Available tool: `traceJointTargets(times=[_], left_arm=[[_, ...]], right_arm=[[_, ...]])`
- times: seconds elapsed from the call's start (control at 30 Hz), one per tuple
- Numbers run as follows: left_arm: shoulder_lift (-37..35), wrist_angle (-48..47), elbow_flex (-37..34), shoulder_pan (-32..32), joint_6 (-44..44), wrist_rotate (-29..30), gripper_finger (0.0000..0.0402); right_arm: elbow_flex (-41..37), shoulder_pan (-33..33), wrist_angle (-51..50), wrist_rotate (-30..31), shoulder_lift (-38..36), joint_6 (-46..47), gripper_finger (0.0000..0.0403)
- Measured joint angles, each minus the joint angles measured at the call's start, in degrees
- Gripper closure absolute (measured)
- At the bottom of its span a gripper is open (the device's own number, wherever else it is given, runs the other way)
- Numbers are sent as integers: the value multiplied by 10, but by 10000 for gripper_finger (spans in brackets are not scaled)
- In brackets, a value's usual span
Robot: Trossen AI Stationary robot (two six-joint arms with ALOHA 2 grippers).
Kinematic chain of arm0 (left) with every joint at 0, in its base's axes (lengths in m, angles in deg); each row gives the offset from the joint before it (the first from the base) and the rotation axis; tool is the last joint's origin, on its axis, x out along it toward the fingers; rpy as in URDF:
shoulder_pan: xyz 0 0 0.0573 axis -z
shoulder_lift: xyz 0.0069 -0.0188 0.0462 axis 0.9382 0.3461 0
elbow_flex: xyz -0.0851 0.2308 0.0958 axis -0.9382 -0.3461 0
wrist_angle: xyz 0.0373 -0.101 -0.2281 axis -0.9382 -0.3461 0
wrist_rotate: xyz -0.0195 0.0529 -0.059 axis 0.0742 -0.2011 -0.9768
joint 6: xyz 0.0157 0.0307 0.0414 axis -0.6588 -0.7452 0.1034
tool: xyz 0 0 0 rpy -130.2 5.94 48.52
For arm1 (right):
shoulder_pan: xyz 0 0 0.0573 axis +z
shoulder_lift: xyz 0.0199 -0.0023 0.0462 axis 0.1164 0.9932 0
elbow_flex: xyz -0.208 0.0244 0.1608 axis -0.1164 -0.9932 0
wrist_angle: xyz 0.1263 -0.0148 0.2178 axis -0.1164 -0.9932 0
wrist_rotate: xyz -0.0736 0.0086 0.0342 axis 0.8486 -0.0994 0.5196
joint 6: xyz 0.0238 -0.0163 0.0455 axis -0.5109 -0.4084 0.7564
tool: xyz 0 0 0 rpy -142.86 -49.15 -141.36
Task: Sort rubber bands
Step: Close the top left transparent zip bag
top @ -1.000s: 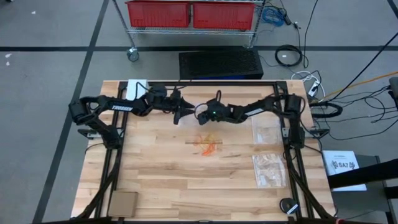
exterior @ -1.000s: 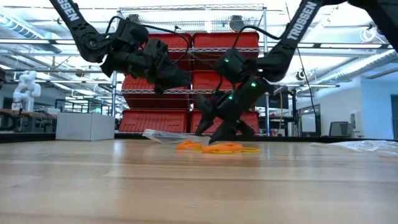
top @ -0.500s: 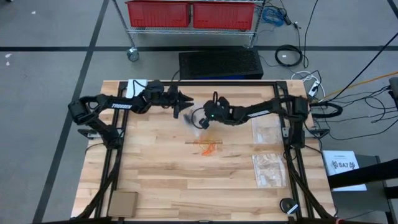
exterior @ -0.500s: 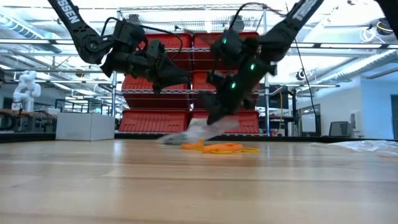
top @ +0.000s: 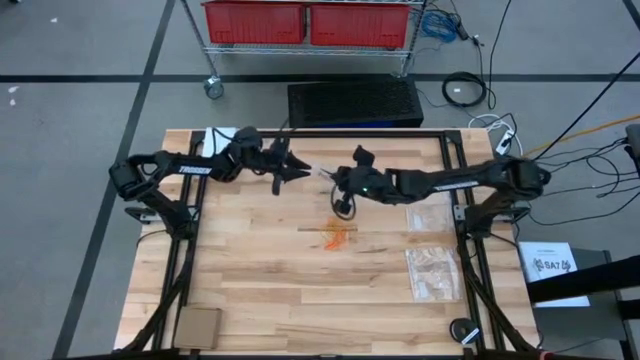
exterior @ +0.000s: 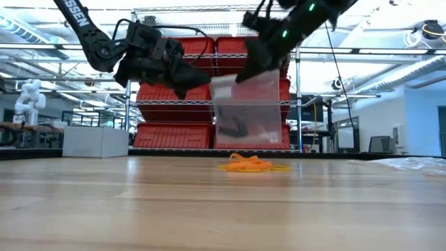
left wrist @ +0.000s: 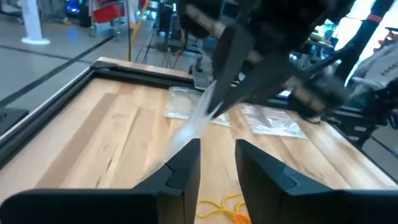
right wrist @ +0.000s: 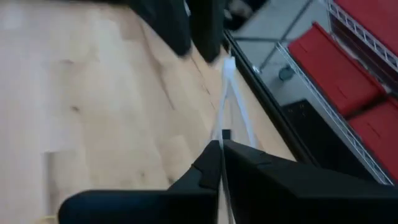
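1. The right gripper [exterior: 252, 70] is up off the table with its fingers pinched on the top edge of a clear zip bag [exterior: 248, 111]. The bag hangs down from it, and there's a dark clump in the bottom that looks like black rubber bands, though I can't make out single loops.
2. The left gripper [top: 296, 173] is in the air right next to that bag's free top corner. In its own wrist view the fingers [left wrist: 185, 163] are apart with the bag's edge ahead and to the left, not between them, but I can't tell if they're touching the plastic yet. My guess is it's going for the other side of the bag mouth to pull it open.
3. The orange rubber bands [top: 338, 236] are in a loose heap in the middle of the table [top: 250, 290], below the hanging bag and touching neither gripper.
4. Two more clear bags [top: 432, 240] lie flat over on the right side of the table. What's in them is too small to see.
5. Progress: looks like one colour is bagged at most. The orange pile hasn't been sorted, so there's a good chunk left.
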Motion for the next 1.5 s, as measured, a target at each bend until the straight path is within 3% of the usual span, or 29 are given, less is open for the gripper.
traceJointTargets(times=[0.23, 0.5, 1.2, 1.5], left_arm=[[0, 52, 0, 16, -7, -1, 298], [0, 69, 0, 23, -32, -12, 298], [0, 71, 0, 12, -32, -6, 298], [0, 71, 0, 50, -49, -16, 298]], right_arm=[[0, 42, -10, 1, -44, -1, 402], [0, 68, -26, 45, -55, -13, 403], [0, 77, -26, 46, -59, -13, 403], [0, 77, -25, 45, -59, -15, 403]])
